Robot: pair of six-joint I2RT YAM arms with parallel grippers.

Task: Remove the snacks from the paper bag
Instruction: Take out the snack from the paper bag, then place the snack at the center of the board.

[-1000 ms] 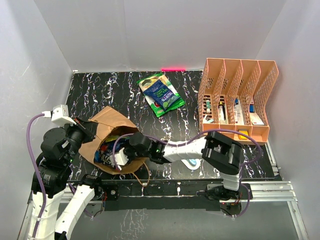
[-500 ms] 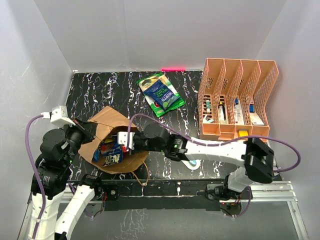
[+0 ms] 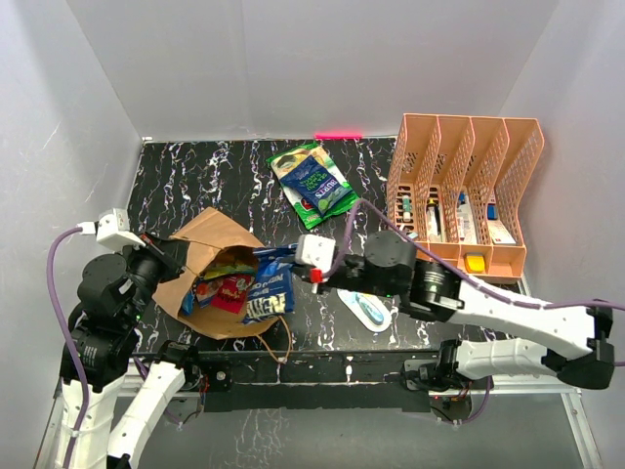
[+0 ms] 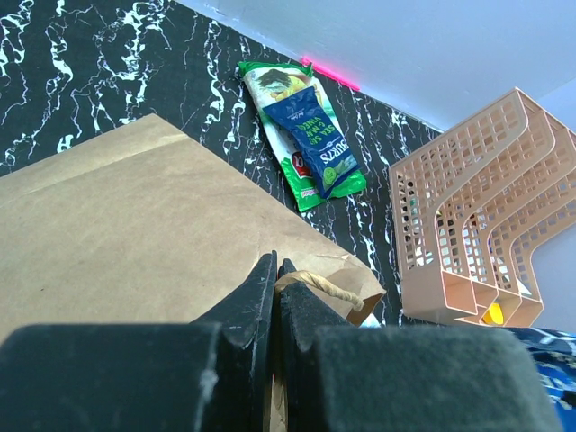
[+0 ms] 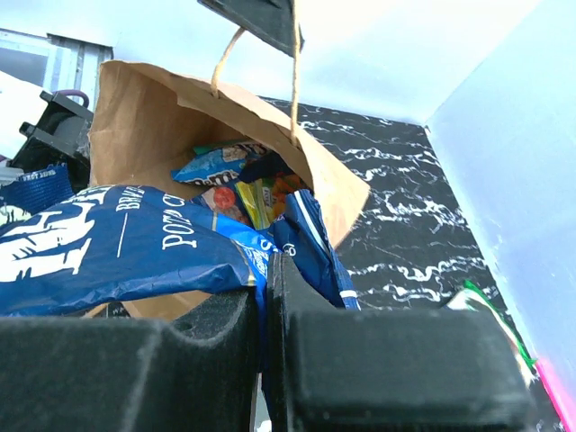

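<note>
The tall brown paper bag lay on its side at the lower left of the black table w/ white streaks, mouth facing right. The left hand was pressed shut, pinching the bag's twisted paper handle. The right hand was pinched tight on a big dark blue foil packet w/ white letters. That packet hung just outside the bag's mouth. Can't tell if its left edge touched the rim.

More snacks sat in the mouth: a red packet & a yellow-green packet, w/ a light blue packet deeper in.

At the top middle of the table, well apart from the bag, a green foil packet lay flat w/ a small dark blue packet on top of it. A white & teal oval pack lay by the right arm, lower middle. A peach plastic mesh organizer stood at the upper right, small boxes in its slots.
</note>
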